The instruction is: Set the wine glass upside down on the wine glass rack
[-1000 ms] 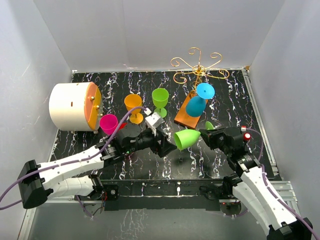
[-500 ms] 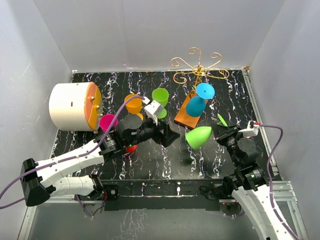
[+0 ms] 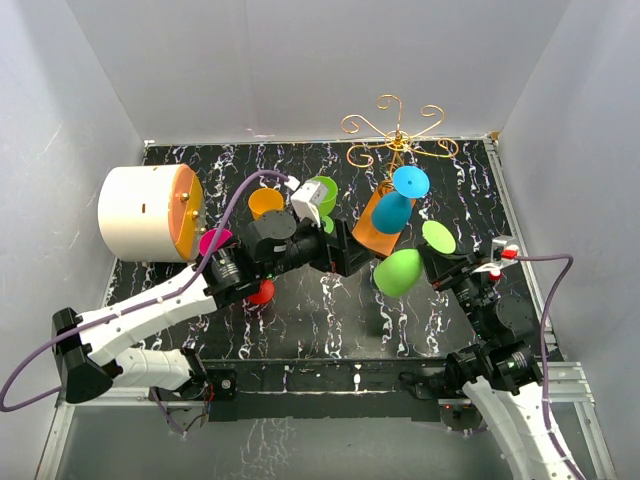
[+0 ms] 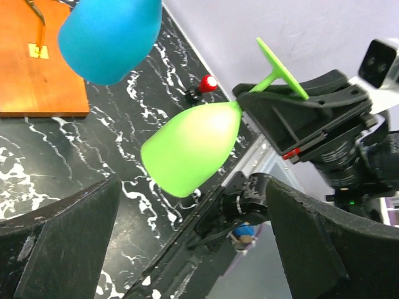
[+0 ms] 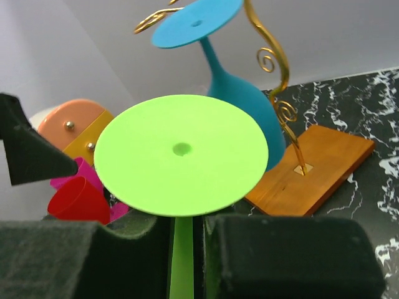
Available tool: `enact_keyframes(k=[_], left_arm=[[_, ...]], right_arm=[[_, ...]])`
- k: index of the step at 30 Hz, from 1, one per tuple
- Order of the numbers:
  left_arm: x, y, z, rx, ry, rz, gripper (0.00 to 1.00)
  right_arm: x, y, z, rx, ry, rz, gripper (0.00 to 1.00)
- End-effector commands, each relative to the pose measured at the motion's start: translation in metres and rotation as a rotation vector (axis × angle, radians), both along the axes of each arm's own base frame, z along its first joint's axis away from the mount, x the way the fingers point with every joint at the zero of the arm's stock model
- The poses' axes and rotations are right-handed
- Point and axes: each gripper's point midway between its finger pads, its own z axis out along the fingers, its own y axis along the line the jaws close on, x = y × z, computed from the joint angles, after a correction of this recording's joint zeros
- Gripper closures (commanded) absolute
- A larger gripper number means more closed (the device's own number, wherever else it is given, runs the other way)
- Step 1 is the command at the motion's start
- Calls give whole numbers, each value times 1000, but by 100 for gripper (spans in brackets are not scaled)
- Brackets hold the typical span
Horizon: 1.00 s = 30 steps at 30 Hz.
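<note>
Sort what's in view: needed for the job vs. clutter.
Job: light green wine glass, right gripper holding its stem, gold wire rack.
Lying about: blue glass already hung, orange glass, darker green glass, pink cup, red cup, white drum.

The left arm [image 3: 150, 312] and right arm [image 3: 515, 425] have smooth white links joined by black housings. A purple cable [image 3: 232, 208] loops along the left arm, and another [image 3: 556, 275] runs along the right. The left gripper [image 3: 350, 255] is black with broad matte fingers [image 4: 62, 237] and a white camera block [image 3: 307, 200] on its wrist. The right gripper [image 5: 182, 243] is black and angular, with a red mark [image 4: 293, 152], a red knob [image 3: 513, 253] and felt-like pads [image 5: 280, 255].
</note>
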Motion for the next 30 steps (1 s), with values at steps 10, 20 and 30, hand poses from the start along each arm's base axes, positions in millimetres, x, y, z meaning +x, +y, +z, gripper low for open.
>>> enact_keyframes(k=[10,20,30], left_arm=[[-8,-23,68,-373,205,-142,5],[3,-22,68,-411,320,-144,13],[9,-22,50,-415,475,-147,31]], right_arm=[[-25,45,39,-167,-287,281,100],[-20,69,32,-354,-307,429,100],[-20,79,48,-421,-389,486,100]])
